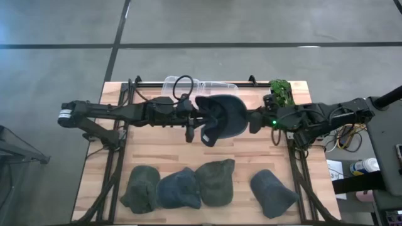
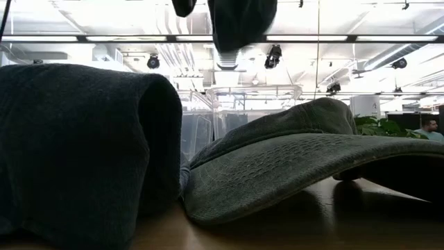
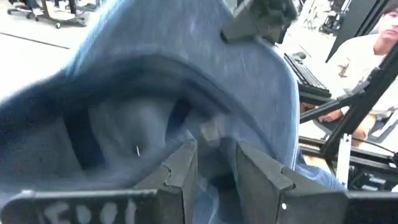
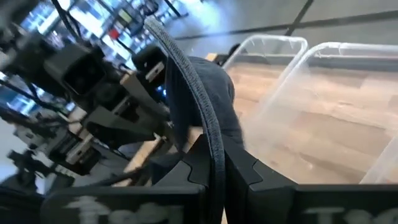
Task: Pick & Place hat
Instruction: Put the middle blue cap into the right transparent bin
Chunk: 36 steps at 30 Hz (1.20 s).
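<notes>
Dark blue, the held hat (image 1: 221,118) hangs above the middle of the wooden table (image 1: 251,150), pinched from the right side only: the left gripper (image 1: 196,119) is part open at its left edge and the right gripper (image 1: 251,119) bites its right rim, which runs between the fingers (image 4: 193,163) in the right wrist view. Behind it sit clear bins (image 1: 188,85) and a plant (image 1: 281,91); four more hats (image 1: 182,187) line the front edge.

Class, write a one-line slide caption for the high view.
The right arm holds a dark blue hat above the table, left gripper part open and right gripper shut on it; four hats lie below.
</notes>
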### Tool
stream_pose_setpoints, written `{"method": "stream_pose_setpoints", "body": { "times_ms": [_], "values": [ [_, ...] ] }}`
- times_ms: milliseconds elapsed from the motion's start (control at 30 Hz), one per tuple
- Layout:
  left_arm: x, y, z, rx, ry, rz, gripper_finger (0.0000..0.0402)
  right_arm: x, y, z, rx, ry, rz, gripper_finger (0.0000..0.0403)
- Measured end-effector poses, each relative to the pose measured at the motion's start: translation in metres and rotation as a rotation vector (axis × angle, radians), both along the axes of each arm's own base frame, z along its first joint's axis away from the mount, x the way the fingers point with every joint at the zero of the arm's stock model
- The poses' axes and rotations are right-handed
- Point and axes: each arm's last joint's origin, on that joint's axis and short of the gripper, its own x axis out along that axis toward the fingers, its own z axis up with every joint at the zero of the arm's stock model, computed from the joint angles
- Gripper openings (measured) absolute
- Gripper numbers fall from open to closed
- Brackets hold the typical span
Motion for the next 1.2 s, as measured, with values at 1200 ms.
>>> {"method": "stream_pose_setpoints", "body": {
  "times_ms": [1200],
  "values": [
    [-0.005, -0.028, -0.013, 0.288, 0.323, 0.105, 0.0106, 0.028, -0.020, -0.002, -0.012, -0.046, 0.069, 0.0013]
  ]
}}
